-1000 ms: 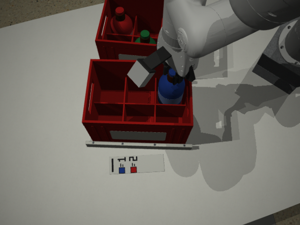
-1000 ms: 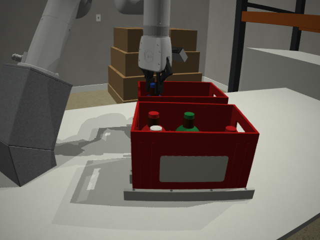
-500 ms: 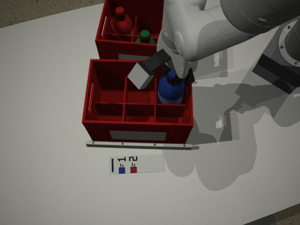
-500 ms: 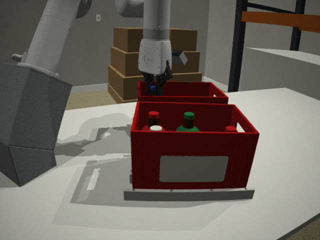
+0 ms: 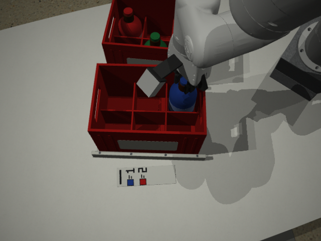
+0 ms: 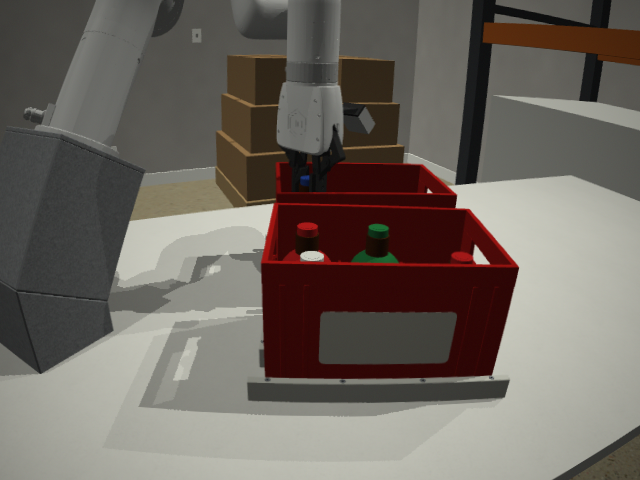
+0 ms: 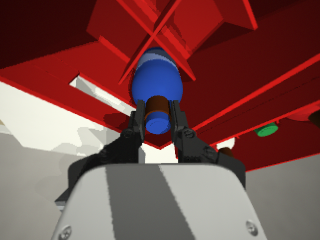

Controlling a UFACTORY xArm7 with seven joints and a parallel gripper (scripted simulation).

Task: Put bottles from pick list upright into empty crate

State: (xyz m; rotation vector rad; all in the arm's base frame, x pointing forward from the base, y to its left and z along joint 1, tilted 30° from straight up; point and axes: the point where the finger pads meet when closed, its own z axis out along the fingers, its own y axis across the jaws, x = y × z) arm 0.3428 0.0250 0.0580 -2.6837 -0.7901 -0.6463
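In the top view, the empty crate of the task (image 5: 114,141) (image 6: 364,197) (image 7: 50,62) is sitting level behind a pale rail (image 5: 149,156), and the crate with the bottles (image 5: 114,52) (image 6: 289,330) (image 7: 290,150) is standing behind it. The pick list (image 5: 160,174) is lying flat beyond the rail, showing blue = 1 and red = 2. A red bottle (image 5: 129,24) (image 6: 461,258) is occupying a left compartment of the bottle crate, and a green bottle (image 5: 155,37) (image 6: 377,245) (image 7: 267,129) is standing in the middle of the row nearer the other crate. Farther right, the blue bottle (image 5: 182,99) (image 6: 305,180) (image 7: 157,82) is extending upright into the right compartment of the destination crate, in the row away from the list; whether its base is touching the crate floor cannot be told. The gripper (image 5: 182,84) (image 6: 309,186) (image 7: 157,109) is pinching its brown neck just below the cap. In the exterior view, a white-capped bottle (image 6: 311,256) and another red bottle (image 6: 307,242) are standing at the left of the bottle crate
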